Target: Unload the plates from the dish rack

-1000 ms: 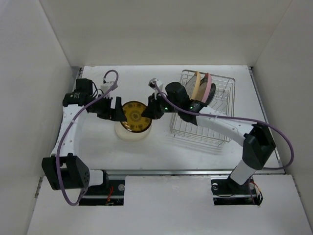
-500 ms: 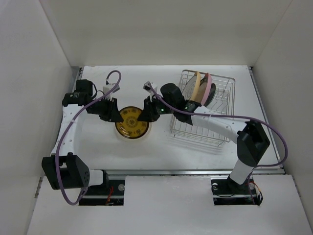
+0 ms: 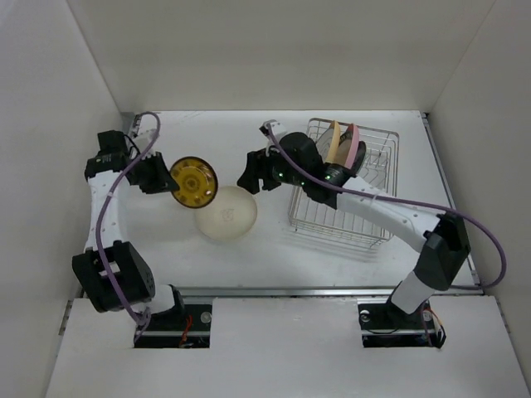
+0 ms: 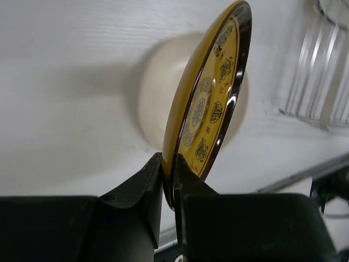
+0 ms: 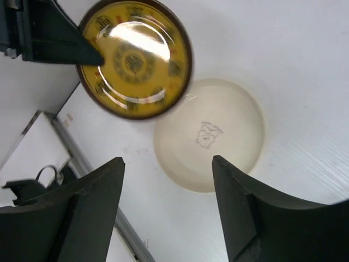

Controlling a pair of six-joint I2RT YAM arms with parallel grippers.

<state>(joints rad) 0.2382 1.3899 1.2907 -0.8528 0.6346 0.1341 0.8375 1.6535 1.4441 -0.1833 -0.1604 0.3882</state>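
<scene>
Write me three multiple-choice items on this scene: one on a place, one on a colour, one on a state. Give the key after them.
1. On which part of the table does the dish rack stand?
A. the left half
B. the right half
C. the very middle

2. What colour is the plate lying on the table?
A. pink
B. teal
C. cream

3. What state is the left end effector in?
A. open and empty
B. shut on the rim of the yellow patterned plate
C. resting on the dish rack

Key:
1 B, the overhead view shows the wire basket on the right side.
2 C, it is pale cream with a small mark in its middle.
3 B, the left wrist view shows both fingers pinching the plate's dark rim, with the plate held up on edge.
</scene>
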